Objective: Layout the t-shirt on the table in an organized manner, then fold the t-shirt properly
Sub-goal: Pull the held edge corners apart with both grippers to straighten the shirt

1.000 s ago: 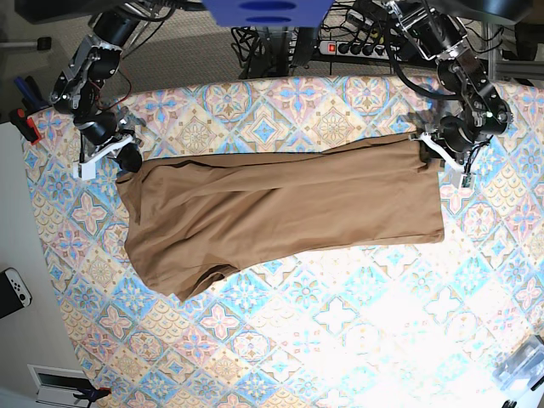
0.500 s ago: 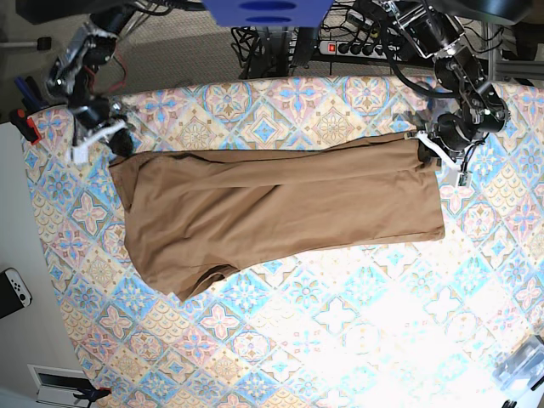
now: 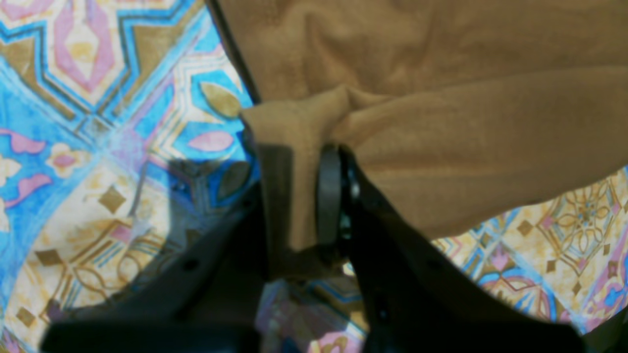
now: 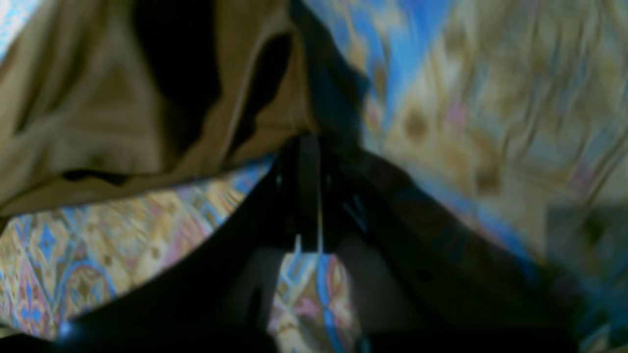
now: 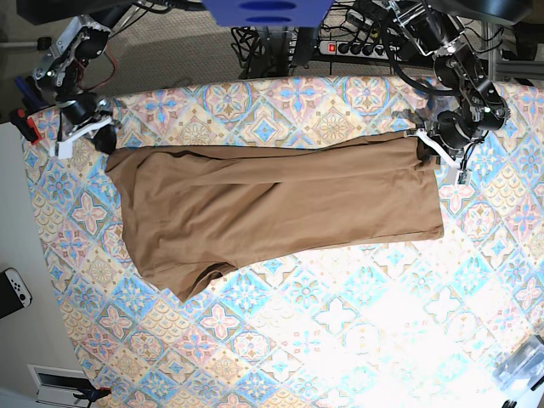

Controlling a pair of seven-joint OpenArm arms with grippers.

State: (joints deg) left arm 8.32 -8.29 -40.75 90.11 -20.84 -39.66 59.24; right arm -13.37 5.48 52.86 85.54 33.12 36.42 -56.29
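The brown t-shirt [image 5: 272,200] lies stretched lengthwise across the patterned table [image 5: 340,323], with a sleeve hanging toward the front left. At its far right corner, my left gripper [image 5: 427,153] is shut on a fold of the cloth. The left wrist view shows the t-shirt [image 3: 441,98] pinched in that gripper [image 3: 299,162]. My right gripper [image 5: 104,138] is shut on the shirt's far left corner. In the blurred right wrist view the right gripper [image 4: 309,142] has its jaws together at the edge of the t-shirt [image 4: 98,113].
A white game controller [image 5: 14,289] lies off the table's left edge. Cables and a power strip [image 5: 357,47] run behind the far edge. A clear plastic box [image 5: 520,365] sits at the front right corner. Red-handled tools [image 5: 25,123] lie at the far left.
My right gripper has moved left and toward the far edge, drawing the shirt's left corner with it and pulling the top edge straighter. The left gripper has closed further on the cloth and barely shifted.
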